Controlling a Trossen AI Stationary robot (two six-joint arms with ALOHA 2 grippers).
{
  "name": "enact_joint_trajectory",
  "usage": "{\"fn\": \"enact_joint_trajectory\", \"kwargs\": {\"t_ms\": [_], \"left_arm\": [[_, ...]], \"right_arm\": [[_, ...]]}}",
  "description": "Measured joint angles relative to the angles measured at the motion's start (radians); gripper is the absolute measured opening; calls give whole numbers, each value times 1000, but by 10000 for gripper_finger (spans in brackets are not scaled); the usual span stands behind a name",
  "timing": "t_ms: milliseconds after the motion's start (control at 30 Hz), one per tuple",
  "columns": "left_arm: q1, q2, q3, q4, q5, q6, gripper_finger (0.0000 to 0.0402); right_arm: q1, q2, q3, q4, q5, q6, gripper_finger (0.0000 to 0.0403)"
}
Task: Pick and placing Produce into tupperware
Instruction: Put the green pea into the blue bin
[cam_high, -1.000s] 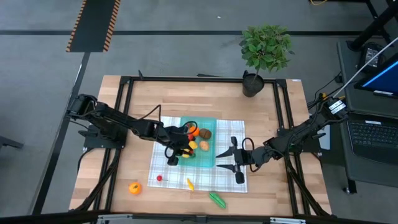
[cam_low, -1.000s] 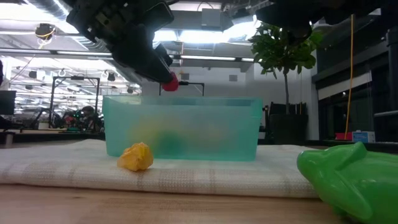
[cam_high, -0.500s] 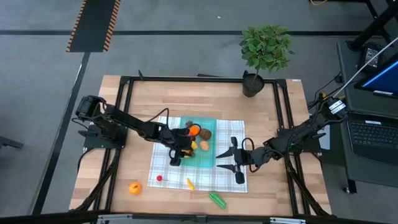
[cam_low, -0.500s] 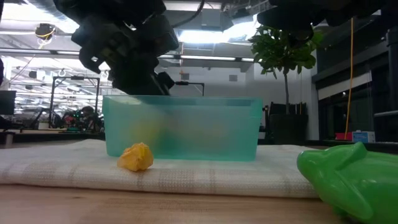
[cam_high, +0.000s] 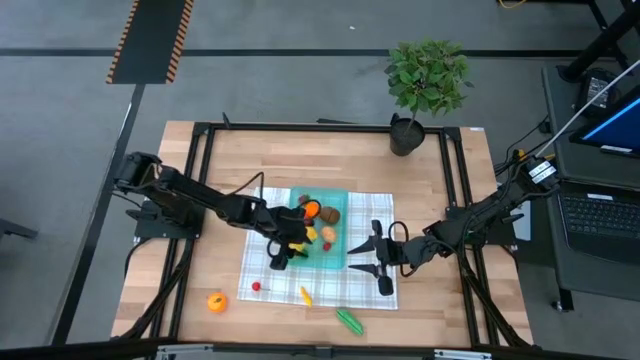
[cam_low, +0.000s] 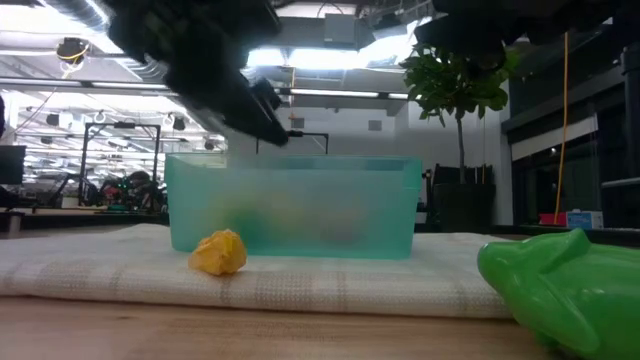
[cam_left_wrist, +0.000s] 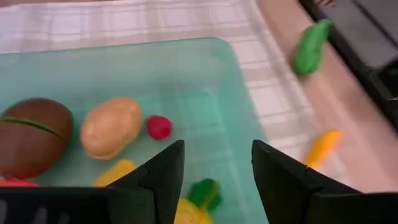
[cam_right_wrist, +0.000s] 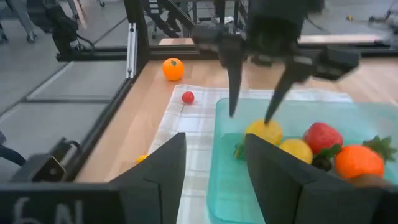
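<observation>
The tupperware (cam_high: 318, 229) sits on the checked cloth (cam_high: 330, 285) mid-counter, its long axis running front to back, produce (cam_left_wrist: 111, 126) inside. The left claw (cam_high: 277, 247), released and empty, hangs over its left side; the right claw (cam_high: 368, 255), parted, waits just right. A green piece (cam_high: 349, 320) lies nearby.

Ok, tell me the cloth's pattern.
White-and-grey checks on the cloth, clearest in the left wrist view.

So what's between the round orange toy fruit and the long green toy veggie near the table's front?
In the high view, a tiny round red toy piece and a small yellow toy piece, both on the white-and-grey checked cloth.
</observation>
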Motion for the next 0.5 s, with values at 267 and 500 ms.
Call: {"fn": "enact_joint_trajectory", "kwargs": {"t_ms": [267,500], "left_arm": [[-74,-187,-81,-11,-73,-20,179],[-187,-380,-173,10,-199,-53,179]], "right_arm": [[31,-58,1,-105,-22,139,166],[123,-115,1,-180,-16,243,166]]}}
